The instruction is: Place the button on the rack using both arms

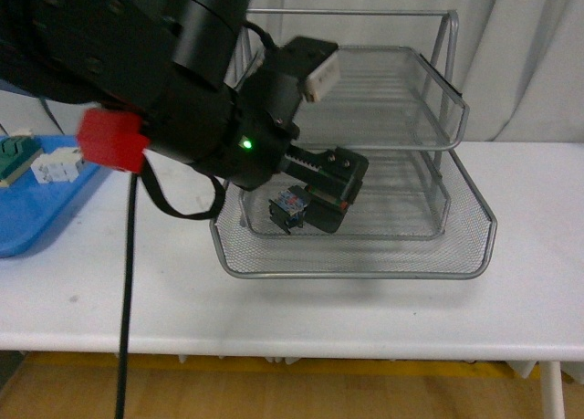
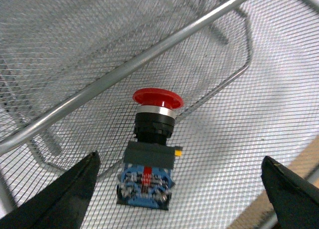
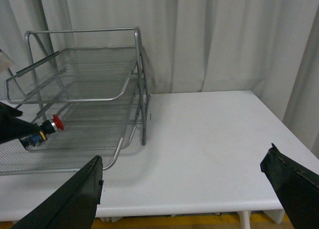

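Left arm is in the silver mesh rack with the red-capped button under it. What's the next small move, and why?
Probably draw the left gripper up and back out of the silver wire-mesh rack. The red-capped, blue-black push-button lies on the mesh, and both fingers stand clear of it.

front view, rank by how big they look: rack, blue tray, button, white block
1. rack
2. blue tray, cut off at the picture's edge
3. button and white block look about alike, too close to rank
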{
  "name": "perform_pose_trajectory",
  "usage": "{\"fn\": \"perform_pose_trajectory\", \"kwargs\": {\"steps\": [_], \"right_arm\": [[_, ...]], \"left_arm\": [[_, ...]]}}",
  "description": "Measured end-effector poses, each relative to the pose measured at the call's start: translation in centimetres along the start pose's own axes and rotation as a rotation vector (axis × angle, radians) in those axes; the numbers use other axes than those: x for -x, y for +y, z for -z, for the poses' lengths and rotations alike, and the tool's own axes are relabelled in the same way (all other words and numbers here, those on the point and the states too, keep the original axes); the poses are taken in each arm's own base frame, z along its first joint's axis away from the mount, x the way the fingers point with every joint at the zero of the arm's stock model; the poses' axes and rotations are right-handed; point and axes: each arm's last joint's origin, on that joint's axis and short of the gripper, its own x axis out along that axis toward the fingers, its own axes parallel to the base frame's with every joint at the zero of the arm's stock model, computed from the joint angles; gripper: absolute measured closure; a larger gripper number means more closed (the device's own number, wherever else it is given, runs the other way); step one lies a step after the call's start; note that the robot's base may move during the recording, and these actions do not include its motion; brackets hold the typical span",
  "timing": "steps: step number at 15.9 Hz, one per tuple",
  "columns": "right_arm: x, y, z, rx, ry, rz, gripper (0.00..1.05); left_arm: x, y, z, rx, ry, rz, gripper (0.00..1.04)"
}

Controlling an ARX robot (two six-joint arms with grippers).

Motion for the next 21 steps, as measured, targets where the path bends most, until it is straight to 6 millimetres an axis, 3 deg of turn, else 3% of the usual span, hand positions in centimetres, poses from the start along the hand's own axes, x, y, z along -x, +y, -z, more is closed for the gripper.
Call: {"fn": "perform_pose_trajectory", "kwargs": {"steps": [2, 3, 4, 5, 6, 7, 9, 11, 12, 15, 18, 21], "right_arm": [[0.0, 0.0, 0.0, 0.000, 0.000, 0.000, 0.06], [0.0, 0.0, 0.0, 0.000, 0.000, 0.000, 0.06], [0.0, 0.0, 0.0, 0.000, 0.000, 0.001, 0.06], [0.0, 0.0, 0.0, 0.000, -0.001, -0.003, 0.06], [0.0, 0.0, 0.0, 0.000, 0.001, 0.000, 0.06], [0.0, 0.0, 0.0, 0.000, 0.000, 0.000, 0.06], [0.0, 0.0, 0.0, 0.000, 0.000, 0.000, 0.06], [0.0, 0.0, 0.0, 0.000, 0.000, 0.000, 0.06], [0.0, 0.0, 0.0, 0.000, 0.000, 0.000, 0.06], [0.0, 0.0, 0.0, 0.000, 0.000, 0.000, 0.06], [0.0, 0.0, 0.0, 0.000, 0.000, 0.000, 0.06], [0.0, 0.0, 0.0, 0.000, 0.000, 0.000, 0.06]], "left_arm": [[6.5, 0.9, 0.8, 0.055, -0.178, 0.022, 0.07], [8.9, 1.7, 1.9, 0.101, -0.228, -0.023, 0.07], [9.8, 1.9, 3.0, 0.133, -0.360, -0.204, 0.13], [10.2, 1.9, 4.6, 0.173, -0.449, -0.403, 0.24], [11.1, 1.5, 7.4, 0.215, -0.479, -0.554, 0.37], [12.6, 1.5, 8.8, 0.235, -0.522, -0.619, 0.47], [16.4, 1.6, 9.3, 0.249, -0.649, -0.670, 0.73], [17.2, 0.9, 12.2, 0.255, -0.576, -0.649, 0.96], [17.6, 0.6, 12.9, 0.259, -0.569, -0.638, 1.03], [19.6, 0.2, 13.9, 0.246, -0.649, -0.661, 1.03], [20.3, -0.7, 16.4, 0.260, -0.571, -0.641, 1.03], [22.0, -0.4, 16.9, 0.261, -0.602, -0.667, 1.03]]}}
